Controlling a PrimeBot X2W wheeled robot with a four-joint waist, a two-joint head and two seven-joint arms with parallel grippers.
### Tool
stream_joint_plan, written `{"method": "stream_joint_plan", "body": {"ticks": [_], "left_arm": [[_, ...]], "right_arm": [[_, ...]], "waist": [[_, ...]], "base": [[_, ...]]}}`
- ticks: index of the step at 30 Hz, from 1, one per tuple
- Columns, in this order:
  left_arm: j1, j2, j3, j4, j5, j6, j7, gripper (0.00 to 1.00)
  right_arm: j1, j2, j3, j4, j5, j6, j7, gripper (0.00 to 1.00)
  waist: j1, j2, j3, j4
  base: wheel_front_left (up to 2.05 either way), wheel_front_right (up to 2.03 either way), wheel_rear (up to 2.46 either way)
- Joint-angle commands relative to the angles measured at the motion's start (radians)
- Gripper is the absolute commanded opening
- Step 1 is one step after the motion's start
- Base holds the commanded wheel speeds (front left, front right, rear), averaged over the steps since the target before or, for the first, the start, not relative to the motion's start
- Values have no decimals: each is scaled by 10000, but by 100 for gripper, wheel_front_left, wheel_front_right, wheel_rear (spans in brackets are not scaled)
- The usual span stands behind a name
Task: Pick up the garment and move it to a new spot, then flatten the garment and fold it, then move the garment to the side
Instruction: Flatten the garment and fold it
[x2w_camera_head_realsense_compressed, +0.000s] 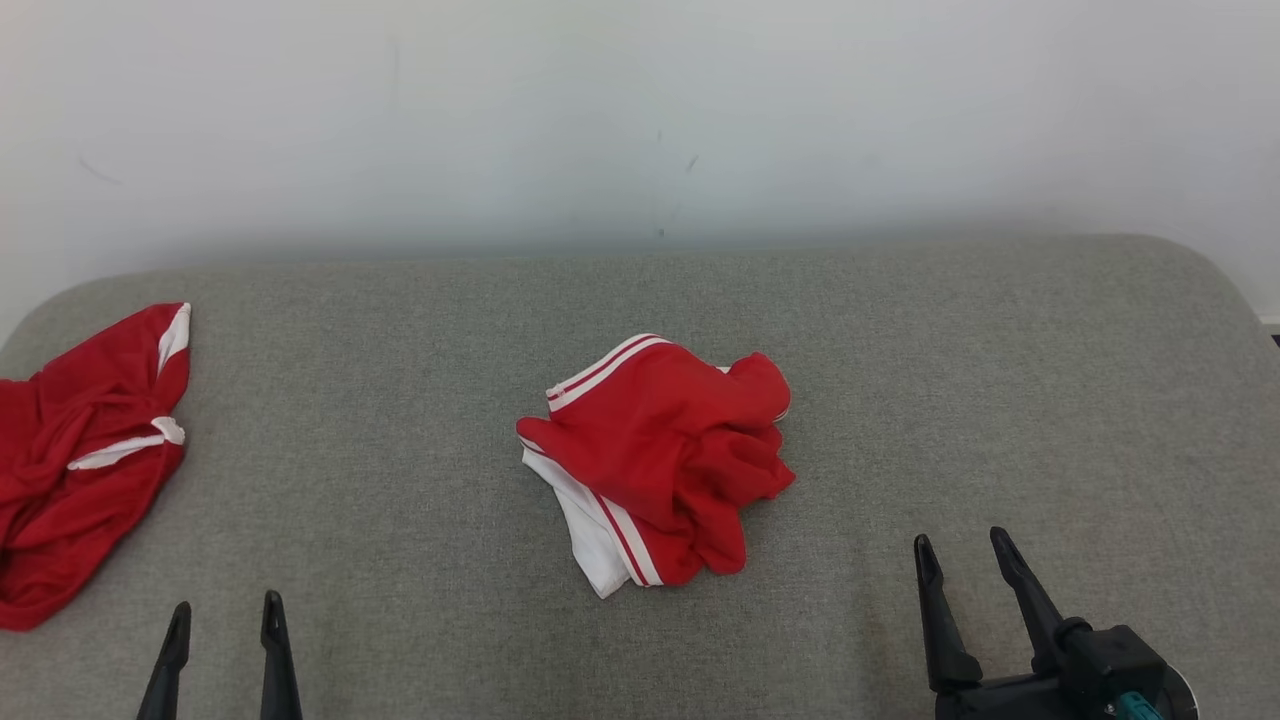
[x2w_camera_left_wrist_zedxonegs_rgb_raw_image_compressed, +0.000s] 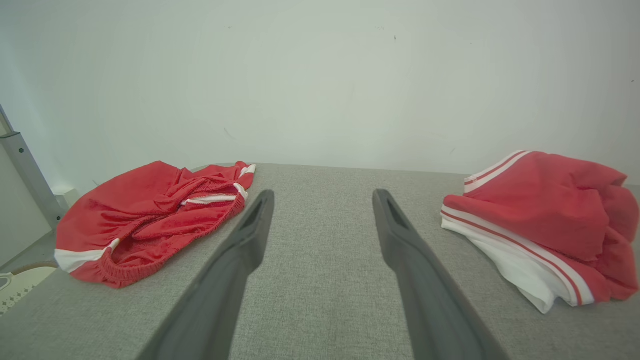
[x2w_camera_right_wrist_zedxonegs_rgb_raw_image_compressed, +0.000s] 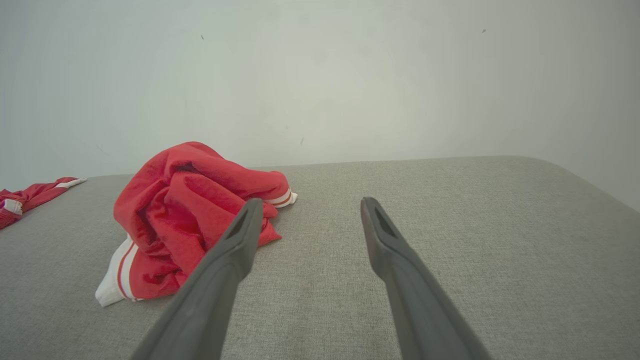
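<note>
The garment (x2w_camera_head_realsense_compressed: 670, 450) is a crumpled red heap with white and red striped trim, lying in the middle of the grey padded surface (x2w_camera_head_realsense_compressed: 400, 350). My left gripper (x2w_camera_head_realsense_compressed: 226, 600) stands open at the lower left, well short of the heap and to its left. In the left wrist view the garment (x2w_camera_left_wrist_zedxonegs_rgb_raw_image_compressed: 540, 205) lies off to the right of the open left gripper (x2w_camera_left_wrist_zedxonegs_rgb_raw_image_compressed: 324, 192). My right gripper (x2w_camera_head_realsense_compressed: 960, 537) is open at the lower right, apart from the cloth. In the right wrist view the garment (x2w_camera_right_wrist_zedxonegs_rgb_raw_image_compressed: 190, 200) sits just left of the open right gripper (x2w_camera_right_wrist_zedxonegs_rgb_raw_image_compressed: 311, 200). Nothing is held.
A second red garment with white trim (x2w_camera_head_realsense_compressed: 80, 470) lies spread at the surface's left edge, also seen as red cloth (x2w_camera_left_wrist_zedxonegs_rgb_raw_image_compressed: 150, 210) in the left wrist view. A pale wall (x2w_camera_head_realsense_compressed: 640, 120) rises behind the surface. A grey metal post (x2w_camera_left_wrist_zedxonegs_rgb_raw_image_compressed: 25, 170) stands at far left.
</note>
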Motion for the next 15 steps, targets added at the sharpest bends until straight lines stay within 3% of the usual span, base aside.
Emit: {"method": "stream_joint_plan", "body": {"ticks": [1, 15], "left_arm": [[-139, -30, 18, 35, 46, -10, -40, 100], [-129, -38, -23, 78, -33, -17, -38, 100]], "right_arm": [[-88, -6, -4, 4, -49, -22, -6, 100], [-106, -6, 19, 33, -87, -22, -6, 100]], "waist": [[0, -1, -1, 2], [0, -1, 16, 1]], "base": [[0, 0, 0], [0, 0, 0]]}}
